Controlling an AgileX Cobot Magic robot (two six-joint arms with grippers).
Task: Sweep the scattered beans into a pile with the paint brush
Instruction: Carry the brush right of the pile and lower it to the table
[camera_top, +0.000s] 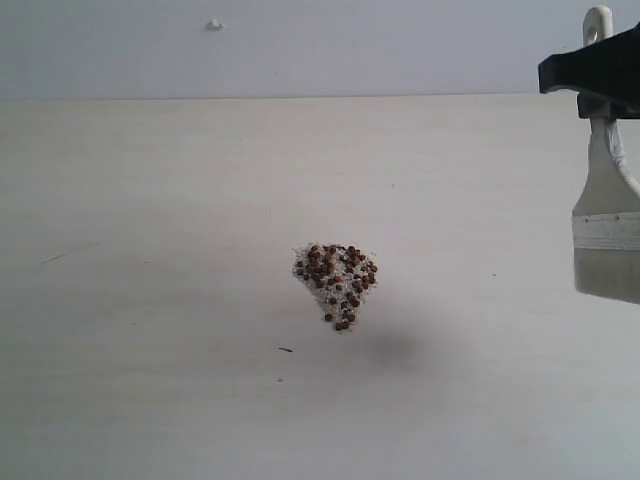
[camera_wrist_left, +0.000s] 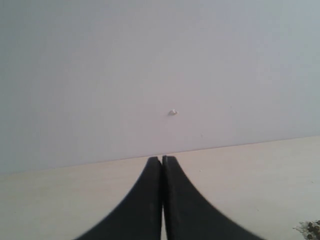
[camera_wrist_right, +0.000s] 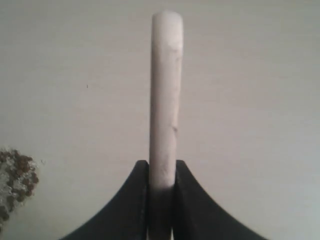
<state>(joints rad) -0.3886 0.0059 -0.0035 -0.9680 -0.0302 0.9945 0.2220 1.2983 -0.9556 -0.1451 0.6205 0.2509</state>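
Pale tabletop (camera_top: 150, 380) meets whitish wall (camera_top: 300, 50), beans (camera_top: 337, 283) piled centrally, paint brush (camera_top: 607, 230) aloft.

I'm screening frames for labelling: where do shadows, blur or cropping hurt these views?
Exterior view: even, soft light, a faint shadow beside the beans, brush cropped by the frame edge. Left wrist view: shut left pincer dark and soft-edged, beans barely in frame, blurred. Right wrist view: brush handle close and soft, beans out of focus.

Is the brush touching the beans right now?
Apart. The exterior view shows the brush at the right edge, the beans piled centrally, and bare table between them.
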